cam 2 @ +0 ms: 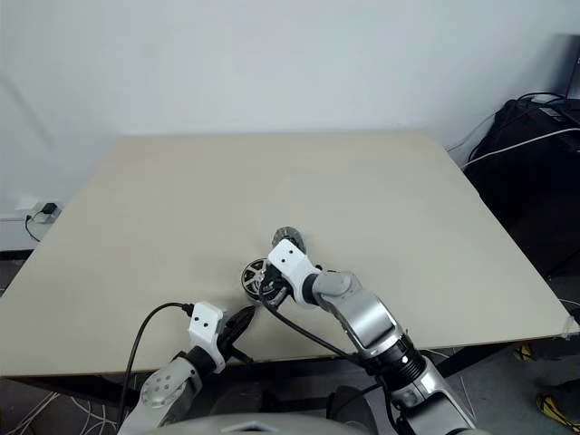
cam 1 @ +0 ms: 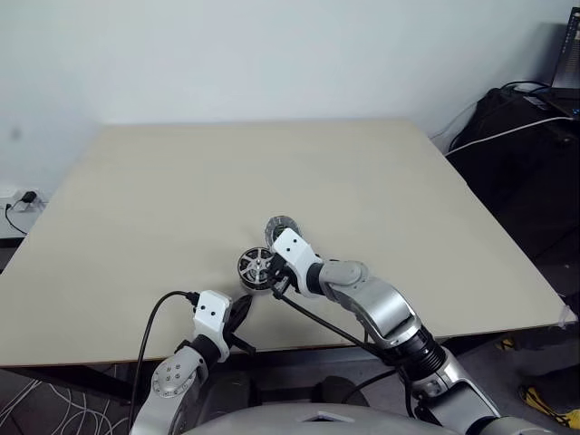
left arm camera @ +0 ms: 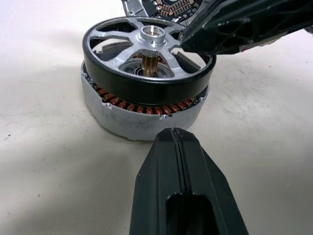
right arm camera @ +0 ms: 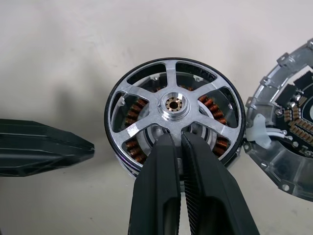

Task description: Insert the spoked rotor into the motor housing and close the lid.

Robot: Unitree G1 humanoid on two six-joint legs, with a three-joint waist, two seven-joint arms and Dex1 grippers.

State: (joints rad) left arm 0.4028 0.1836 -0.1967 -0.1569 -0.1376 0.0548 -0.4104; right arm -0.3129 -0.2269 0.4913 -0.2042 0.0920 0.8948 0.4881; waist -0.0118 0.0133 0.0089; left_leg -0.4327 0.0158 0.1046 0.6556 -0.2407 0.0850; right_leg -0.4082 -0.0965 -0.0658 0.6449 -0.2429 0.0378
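Beige table (cam 1: pixel 272 172) across the middle of the head view, against a plain white wall (cam 1: pixel 272 54). Black bag (cam 1: pixel 521 136) at the right edge, with a white cable (cam 1: pixel 507 133) draped across it. Wall socket with a plug (cam 1: pixel 27 198) at the left edge. Loose grey cables (cam 1: pixel 36 408) on the floor, lower left.

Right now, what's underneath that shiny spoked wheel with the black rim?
The spoked rotor sits on the motor housing. Copper windings show between its spokes and below its rim. The housing's centre is mostly covered by the rotor's hub.
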